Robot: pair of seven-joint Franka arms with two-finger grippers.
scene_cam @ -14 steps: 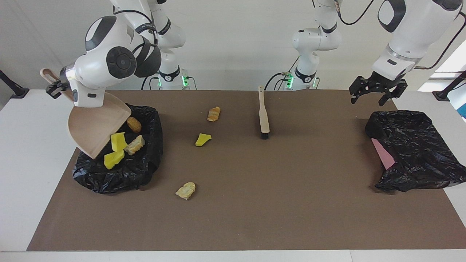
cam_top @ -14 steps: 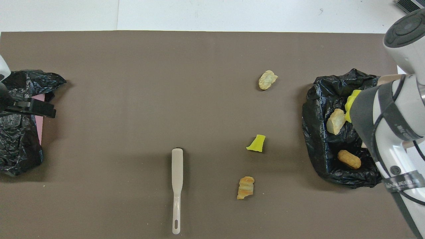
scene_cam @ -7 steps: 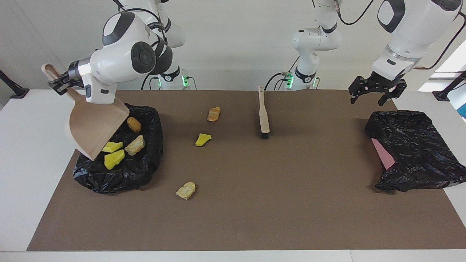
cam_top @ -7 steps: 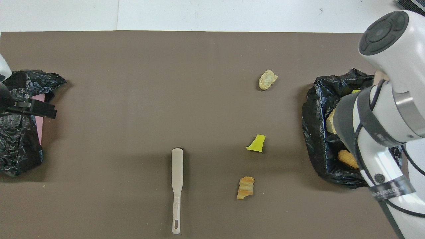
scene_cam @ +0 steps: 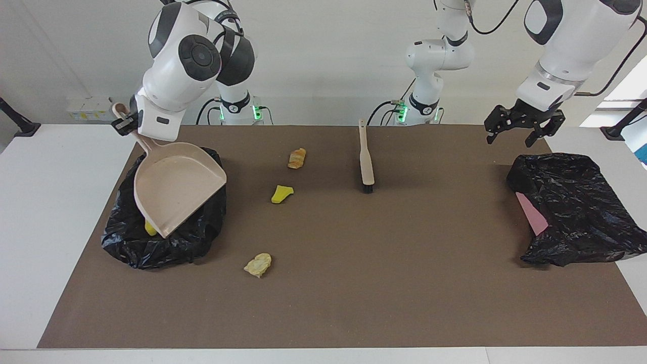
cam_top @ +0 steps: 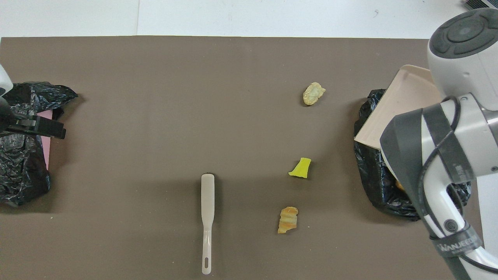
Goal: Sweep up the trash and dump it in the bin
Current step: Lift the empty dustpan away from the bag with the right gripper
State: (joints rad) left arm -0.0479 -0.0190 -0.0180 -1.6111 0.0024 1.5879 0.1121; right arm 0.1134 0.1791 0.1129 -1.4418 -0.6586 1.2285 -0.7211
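My right gripper (scene_cam: 123,122) is shut on the handle of the beige dustpan (scene_cam: 177,189), which hangs tilted over the black-bagged bin (scene_cam: 162,245) at the right arm's end of the table. The pan (cam_top: 404,105) covers most of the bin (cam_top: 373,182); one yellow scrap (scene_cam: 150,228) peeks out under its lip. Three pieces of trash lie on the brown mat: an orange-brown one (scene_cam: 296,158) (cam_top: 288,219), a yellow one (scene_cam: 281,193) (cam_top: 300,168) and a tan one (scene_cam: 258,264) (cam_top: 313,93). The left gripper (scene_cam: 524,132) (cam_top: 39,126) hangs open and waits.
A beige brush (scene_cam: 366,162) (cam_top: 207,221) lies on the mat near the robots, bristles pointing away from them. A second black bag (scene_cam: 576,207) (cam_top: 19,175) with a pink sheet (scene_cam: 530,212) sits at the left arm's end, under the left gripper.
The right arm swung the dustpan from a steep dumping tilt to a flatter pose over the bin. The scraps that slid out now lie hidden beneath it. The left arm held still.
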